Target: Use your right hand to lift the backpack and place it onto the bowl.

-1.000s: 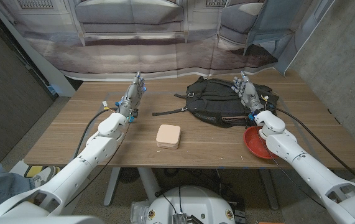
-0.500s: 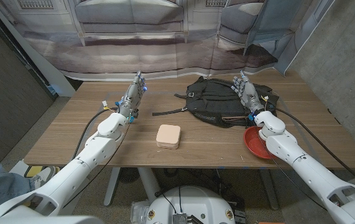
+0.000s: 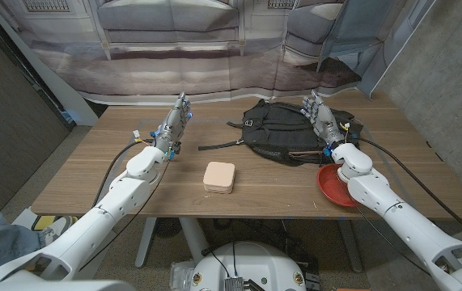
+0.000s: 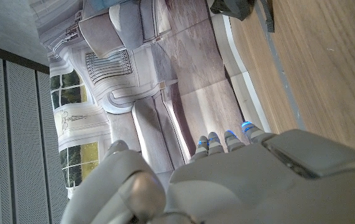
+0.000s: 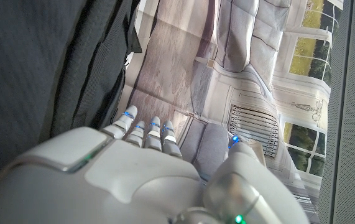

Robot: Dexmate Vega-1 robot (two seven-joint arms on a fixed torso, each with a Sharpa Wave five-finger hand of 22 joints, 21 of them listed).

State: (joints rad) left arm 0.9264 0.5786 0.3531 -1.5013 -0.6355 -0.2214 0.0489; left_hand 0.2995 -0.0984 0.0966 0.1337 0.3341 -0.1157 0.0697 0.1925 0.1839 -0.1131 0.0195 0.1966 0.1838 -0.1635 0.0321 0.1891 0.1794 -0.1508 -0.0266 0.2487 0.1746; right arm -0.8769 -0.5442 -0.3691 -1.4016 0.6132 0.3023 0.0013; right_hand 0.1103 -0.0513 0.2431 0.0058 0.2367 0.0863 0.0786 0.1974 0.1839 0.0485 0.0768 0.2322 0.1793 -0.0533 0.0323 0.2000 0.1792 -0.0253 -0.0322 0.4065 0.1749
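A black backpack (image 3: 283, 131) lies on the far right part of the wooden table (image 3: 93, 178), one strap (image 3: 218, 146) trailing toward the middle. A red bowl (image 3: 334, 185) sits near the front right edge, partly hidden behind my right forearm. My right hand (image 3: 321, 121) stands with fingers spread and straight over the backpack's right side, holding nothing. The backpack's black fabric (image 5: 34, 68) shows close beside that hand in the right wrist view. My left hand (image 3: 174, 125) stands open, fingers straight, above the table's left half, well away from the backpack.
A small cream square box (image 3: 219, 177) lies at the table's middle. A printed backdrop (image 3: 174, 48) hangs behind the far edge. A grey wall (image 3: 449, 73) stands to the right. The backpack's corner (image 4: 233, 7) shows in the left wrist view.
My right hand has edged slightly farther over the backpack. The left arm has shifted slightly; the backpack and the bowl have not moved.
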